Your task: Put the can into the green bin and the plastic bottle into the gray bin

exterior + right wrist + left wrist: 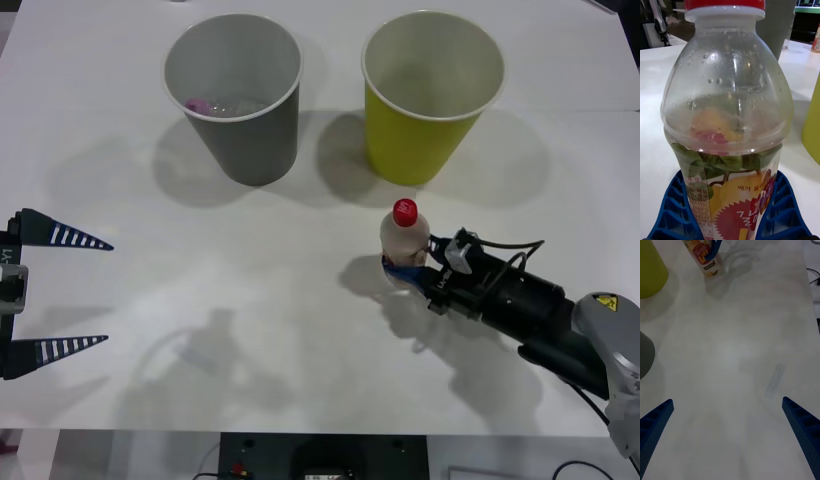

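Blue right gripper (408,268) clamps upright plastic bottle (404,243), six o'clock from green bin (431,95); left gripper (75,292) wide open, empty.

Right pincer (405,268) clamped low mid-table, left pincer (60,292) spread wide, idle

plastic bottle (730,112): clear glossy plastic, printed label | table (300,340): matt white, smooth | right hand (730,210): ribbed blue
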Action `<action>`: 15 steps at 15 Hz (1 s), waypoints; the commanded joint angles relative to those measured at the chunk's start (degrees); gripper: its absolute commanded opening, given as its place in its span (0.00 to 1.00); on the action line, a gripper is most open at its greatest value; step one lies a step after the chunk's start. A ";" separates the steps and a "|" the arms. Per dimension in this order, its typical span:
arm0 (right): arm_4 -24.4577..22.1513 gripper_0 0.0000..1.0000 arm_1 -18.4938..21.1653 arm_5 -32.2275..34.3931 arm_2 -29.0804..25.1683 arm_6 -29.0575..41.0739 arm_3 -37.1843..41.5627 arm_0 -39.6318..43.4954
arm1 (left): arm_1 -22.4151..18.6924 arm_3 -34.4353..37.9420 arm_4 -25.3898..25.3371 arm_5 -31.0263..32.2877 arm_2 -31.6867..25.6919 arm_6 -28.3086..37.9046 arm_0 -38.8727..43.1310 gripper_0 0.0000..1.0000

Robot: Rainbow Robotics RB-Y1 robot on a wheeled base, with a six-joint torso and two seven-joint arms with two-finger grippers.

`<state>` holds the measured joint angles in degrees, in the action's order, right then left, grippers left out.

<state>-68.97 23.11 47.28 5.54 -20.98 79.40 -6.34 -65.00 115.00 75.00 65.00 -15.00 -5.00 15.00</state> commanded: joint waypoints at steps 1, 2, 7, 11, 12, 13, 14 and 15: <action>0.68 0.00 2.38 1.24 -0.71 1.03 0.22 0.01 | 0.00 0.00 0.00 0.00 0.00 0.00 0.00 1.00; 0.77 0.00 3.17 1.32 -0.88 1.56 0.58 0.01 | 0.00 0.00 0.00 0.00 0.00 0.00 0.00 1.00; -2.13 0.00 7.74 2.20 -2.20 11.49 5.06 0.19 | 0.00 0.00 0.00 0.00 0.00 0.00 0.00 1.00; -3.36 0.00 12.58 2.29 -2.38 23.36 9.72 0.19 | 0.00 0.00 0.00 0.00 0.00 0.00 0.00 1.00; -3.45 0.00 13.45 2.29 -2.55 26.08 10.95 0.10 | 0.00 0.00 0.00 0.00 0.00 0.00 0.00 1.00; -4.59 0.00 14.25 2.29 -2.82 28.63 12.44 0.19 | 0.00 0.00 0.00 0.00 0.00 0.00 0.00 1.00; -6.35 0.00 14.95 2.55 -3.17 32.14 14.29 0.27 | 0.00 0.00 0.00 0.00 0.00 0.00 0.00 1.00; -8.55 0.00 15.92 3.43 -3.87 36.98 16.57 0.45 | 0.00 0.00 0.00 0.00 0.00 0.00 0.00 1.00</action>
<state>-75.88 38.33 50.11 2.15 12.55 94.29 -6.01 -65.00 115.00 75.00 65.00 -15.00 -5.00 15.00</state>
